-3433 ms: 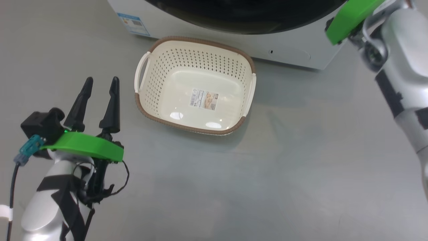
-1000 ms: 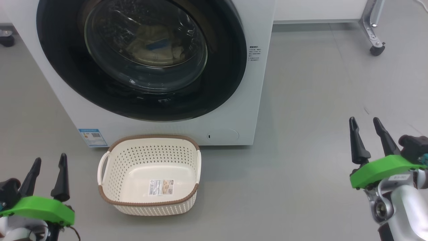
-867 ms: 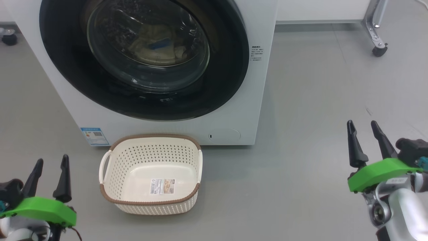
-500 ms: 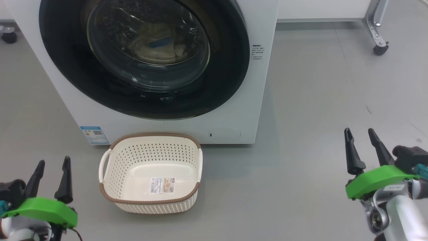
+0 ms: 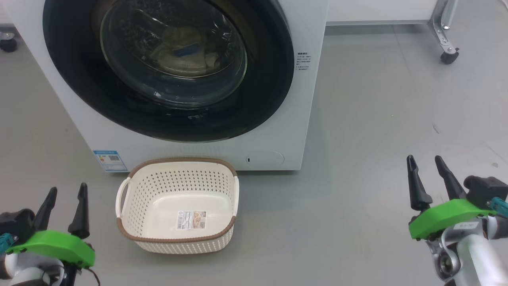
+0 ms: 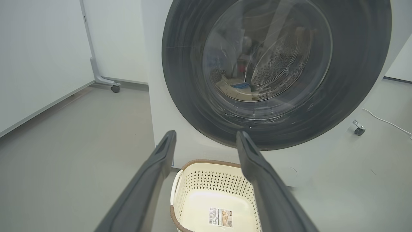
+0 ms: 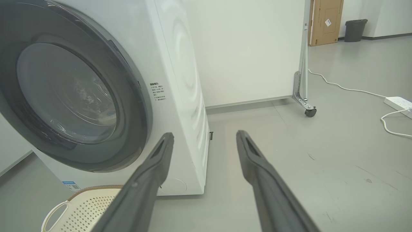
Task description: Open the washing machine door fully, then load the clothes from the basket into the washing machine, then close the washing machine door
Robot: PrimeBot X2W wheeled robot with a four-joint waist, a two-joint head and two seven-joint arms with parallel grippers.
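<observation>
One washing machine (image 5: 295, 127), one washing machine door (image 5: 71, 71) on it, one basket (image 5: 182, 160) just before it, two grippers: left gripper (image 5: 68, 188), right gripper (image 5: 424, 158)

Lower left in the head view, the left gripper (image 5: 68, 187) has two long tapering black fingers (image 5: 80, 212) on a bright green bracket (image 5: 51, 246), beside a black block (image 5: 16, 223) and teal connector (image 5: 5, 240). The right gripper (image 5: 424, 158), lower right, looks alike, with a small white label (image 5: 467, 225) and silver-grey wrist (image 5: 472, 254).

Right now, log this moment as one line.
door shut | clothes inside washing machine | basket empty, on floor | left pincer open, empty | right pincer open, empty
</observation>
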